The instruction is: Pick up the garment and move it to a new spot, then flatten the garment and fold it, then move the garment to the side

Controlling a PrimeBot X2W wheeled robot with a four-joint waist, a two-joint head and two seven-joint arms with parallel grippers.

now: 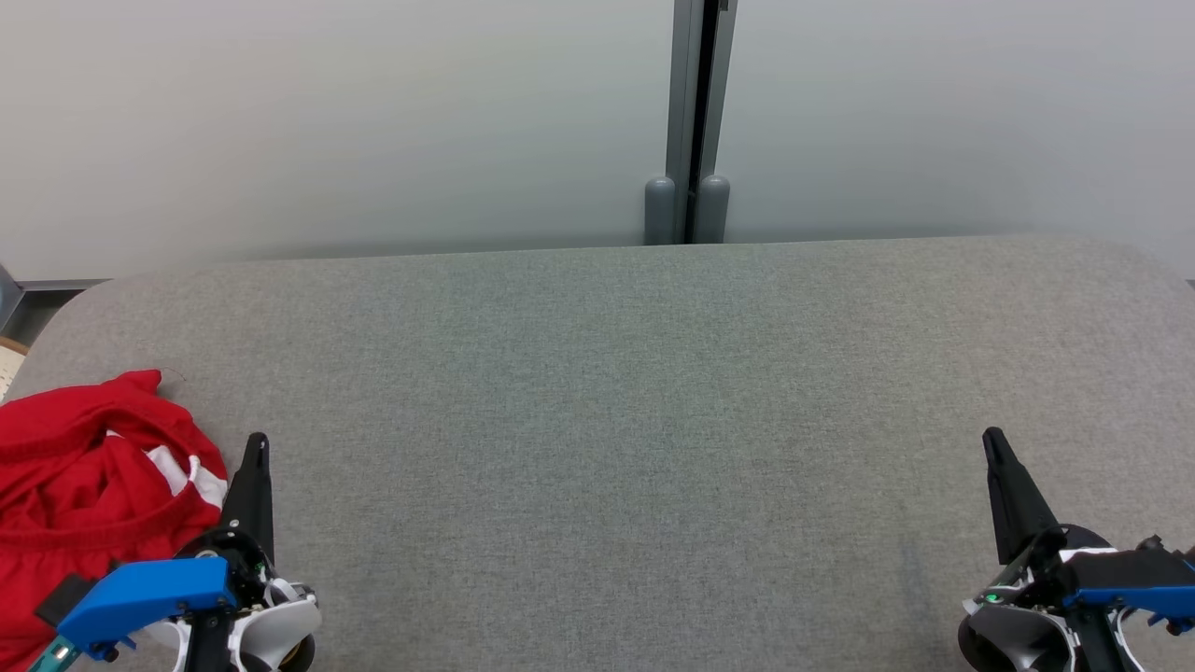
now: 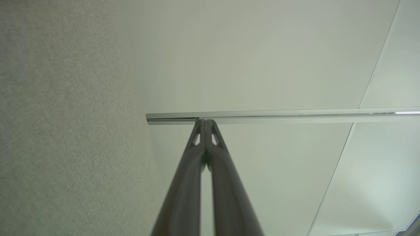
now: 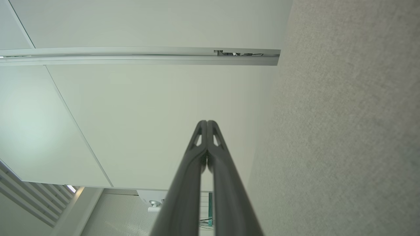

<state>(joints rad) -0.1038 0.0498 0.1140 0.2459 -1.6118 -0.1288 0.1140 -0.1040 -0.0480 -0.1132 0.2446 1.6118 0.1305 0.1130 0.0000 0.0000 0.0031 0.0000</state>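
A: Where is the garment (image 1: 84, 485)?
B: It lies crumpled, red with white stripes, just to the left of the left pincer (image 1: 257, 443), on the near left end of the table (image 1: 616, 392). Part of it runs out of the head view.
A: Does that pincer hold it?
B: No. Its two dark fingers are pressed together with nothing between them, pointing away from the robot. The cloth sits beside them. I cannot tell whether the wrist behind them brushes it.
A: And the right pincer (image 1: 992, 439)?
B: Pressed together too, pinching nothing. It is far to the right of the left one and well apart from the garment.
A: What lies between the two?
B: Grey, felt-like table top.
A: And beyond the fingertips?
B: The table's far edge, then a pale wall (image 1: 373, 121). A grey upright post (image 1: 695, 112) stands in it, ahead and between the two pincers.
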